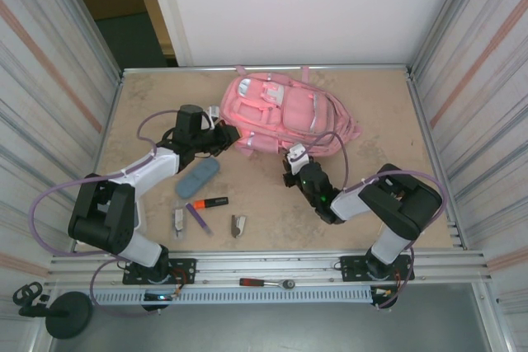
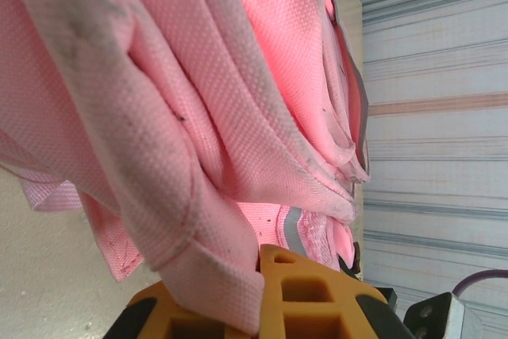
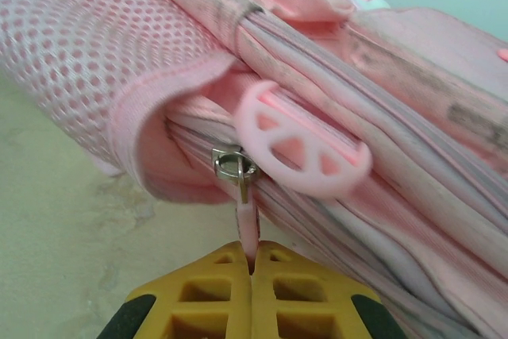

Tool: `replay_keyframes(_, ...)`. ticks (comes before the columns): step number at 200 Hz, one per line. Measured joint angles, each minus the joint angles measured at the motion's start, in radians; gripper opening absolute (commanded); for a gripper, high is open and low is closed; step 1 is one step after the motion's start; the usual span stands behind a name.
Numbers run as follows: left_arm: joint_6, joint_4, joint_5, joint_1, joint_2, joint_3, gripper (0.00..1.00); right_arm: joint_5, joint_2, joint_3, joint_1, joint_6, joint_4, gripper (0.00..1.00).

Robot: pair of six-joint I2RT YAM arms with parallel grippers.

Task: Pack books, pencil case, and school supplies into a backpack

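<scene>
Pink woven fabric marks the backpack (image 1: 280,109), which lies flat on the far middle of the tan surface (image 1: 388,121) with its front patches facing up. The left claw (image 1: 226,135) sits at the bag's left edge. Its wrist view shows the yellow fingers (image 2: 302,287) pressed together on a fold of pink webbing, so it is clamped on the backpack itself. The right claw (image 1: 292,157) meets the bag's near edge. Up close, its two yellow fingers (image 3: 214,283) are closed tight on the thin pink zip pull (image 3: 248,220), which hangs from a silver slider (image 3: 230,166) beside a mesh side pocket (image 3: 87,45). A round pink charm (image 3: 302,142) lies over the zip line just above the slider.

Nearer the arms and left of centre, the slate-blue pencil case (image 1: 198,177) lies apart from the bag, just beside the left arm. In front of it are the orange-and-black highlighter (image 1: 210,202), the purple pen (image 1: 198,218), a small silvery piece (image 1: 178,222) and a grey-brown clip (image 1: 238,226) — all loose on the surface. A red-handled tool (image 1: 266,283) rests on the metal rail (image 1: 429,265) between the arm bases
</scene>
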Motion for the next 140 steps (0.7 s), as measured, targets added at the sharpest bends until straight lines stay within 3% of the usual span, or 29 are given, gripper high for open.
replay_keyframes(66, 0.018, -0.015, 0.003, 0.023, 0.000, -0.008, 0.00, 0.048, -0.060, -0.072, -0.013, 0.051, -0.065, 0.00)
replay_keyframes(116, 0.018, -0.019, 0.003, 0.026, 0.000, -0.016, 0.00, 0.000, -0.086, -0.085, -0.048, 0.084, -0.127, 0.00)
replay_keyframes(140, 0.018, -0.022, 0.003, 0.029, 0.000, -0.016, 0.00, -0.033, -0.086, -0.079, -0.059, 0.090, -0.135, 0.08)
